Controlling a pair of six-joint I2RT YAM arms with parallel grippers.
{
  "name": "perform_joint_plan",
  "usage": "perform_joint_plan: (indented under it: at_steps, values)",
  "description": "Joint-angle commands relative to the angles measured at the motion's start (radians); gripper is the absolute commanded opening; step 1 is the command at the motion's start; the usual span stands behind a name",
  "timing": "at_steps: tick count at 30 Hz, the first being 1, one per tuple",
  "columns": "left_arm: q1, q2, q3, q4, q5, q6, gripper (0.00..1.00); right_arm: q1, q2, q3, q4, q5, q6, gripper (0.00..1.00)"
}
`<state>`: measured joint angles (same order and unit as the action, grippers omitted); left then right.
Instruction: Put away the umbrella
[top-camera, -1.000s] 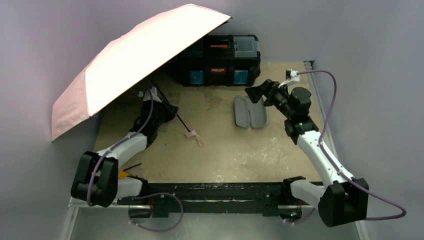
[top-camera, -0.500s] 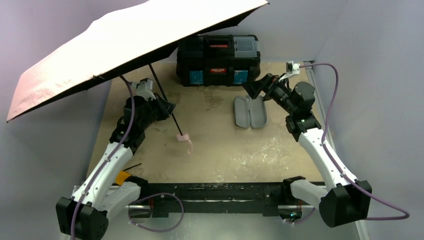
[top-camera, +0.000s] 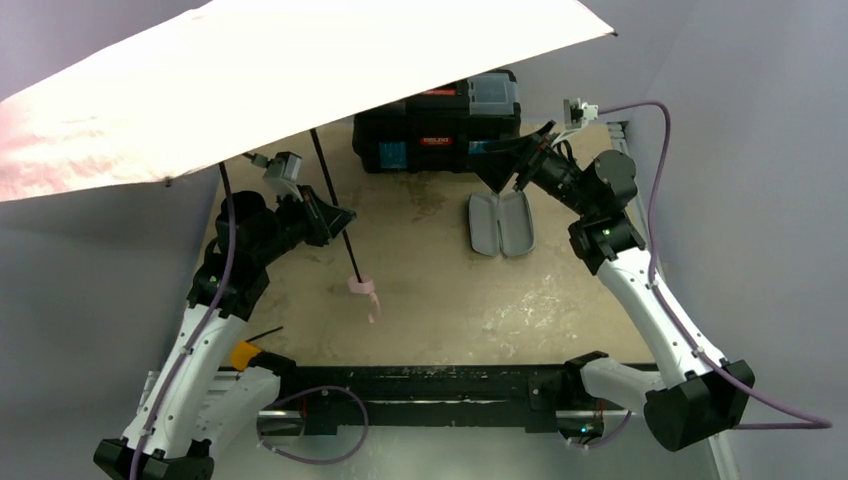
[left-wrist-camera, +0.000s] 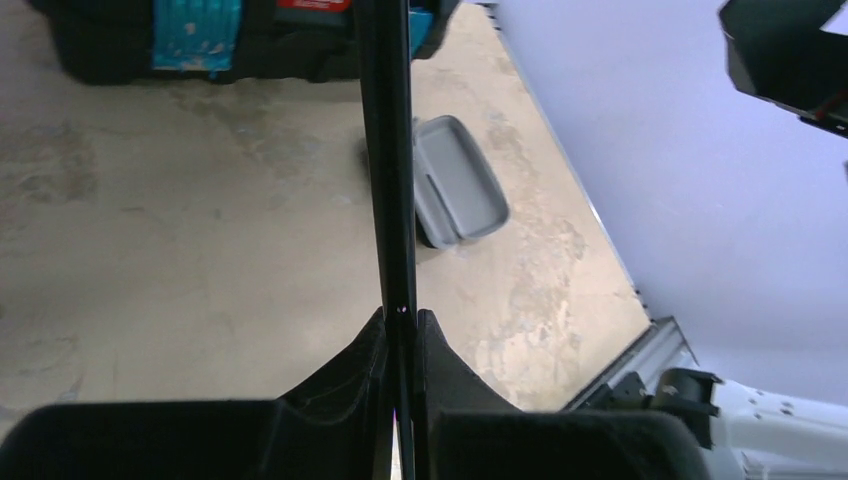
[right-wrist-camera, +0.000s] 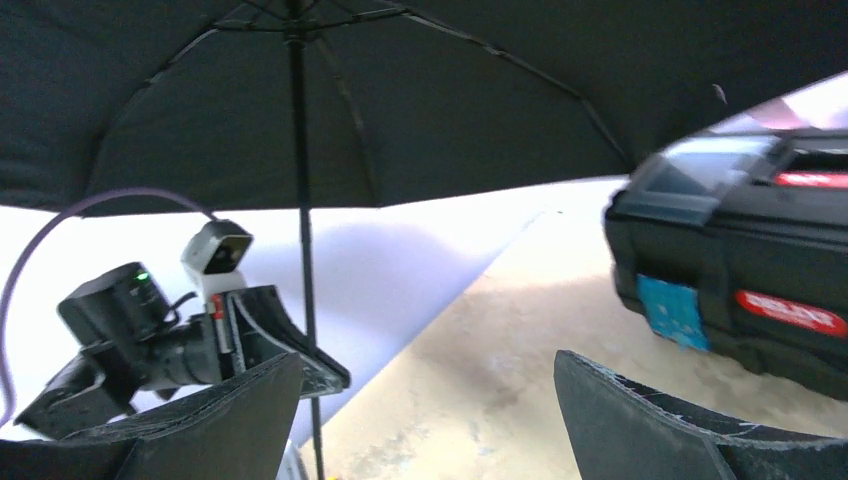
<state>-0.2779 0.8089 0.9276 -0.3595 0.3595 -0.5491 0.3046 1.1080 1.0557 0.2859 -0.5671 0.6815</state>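
The umbrella (top-camera: 300, 80) is open, its pale pink canopy spread across the top of the overhead view and tilted up over the table's left half. Its thin black shaft (top-camera: 345, 250) slants down to a pink wrist strap (top-camera: 364, 290) that hangs above the table. My left gripper (top-camera: 334, 214) is shut on the shaft; in the left wrist view the shaft (left-wrist-camera: 390, 150) runs up from between the pressed jaws of my left gripper (left-wrist-camera: 400, 320). My right gripper (top-camera: 510, 160) is open and empty, raised and facing the umbrella's dark underside (right-wrist-camera: 450, 100) and shaft (right-wrist-camera: 300, 200).
A black toolbox (top-camera: 440, 125) with blue labels stands at the back of the table. A small grey hard case (top-camera: 500, 222) lies open in front of it, below my right gripper. A yellow item (top-camera: 245, 353) sits by the left arm's base. Walls close in on both sides.
My left arm has lifted and swung the umbrella upward, so the canopy now spreads wider and higher across the view. The right gripper has risen and tilted toward it.
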Motion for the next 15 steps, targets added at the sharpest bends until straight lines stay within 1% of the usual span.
perform_joint_plan:
  at_steps: [1, 8, 11, 15]
  values:
    - [-0.022, -0.028, 0.113, 0.034, 0.136, -0.003, 0.0, 0.035, 0.011, 0.08, 0.119, -0.076, 0.074, 0.99]
    - [-0.067, 0.0, 0.19, 0.034, 0.198, -0.037, 0.0, 0.067, 0.025, 0.108, 0.229, -0.088, 0.164, 0.99]
    - [-0.111, 0.017, 0.212, 0.058, 0.208, -0.058, 0.0, 0.087, 0.035, 0.116, 0.27, -0.087, 0.195, 0.99]
    - [-0.183, 0.043, 0.276, 0.062, 0.186, -0.062, 0.0, 0.124, 0.057, 0.142, 0.303, -0.071, 0.218, 0.99]
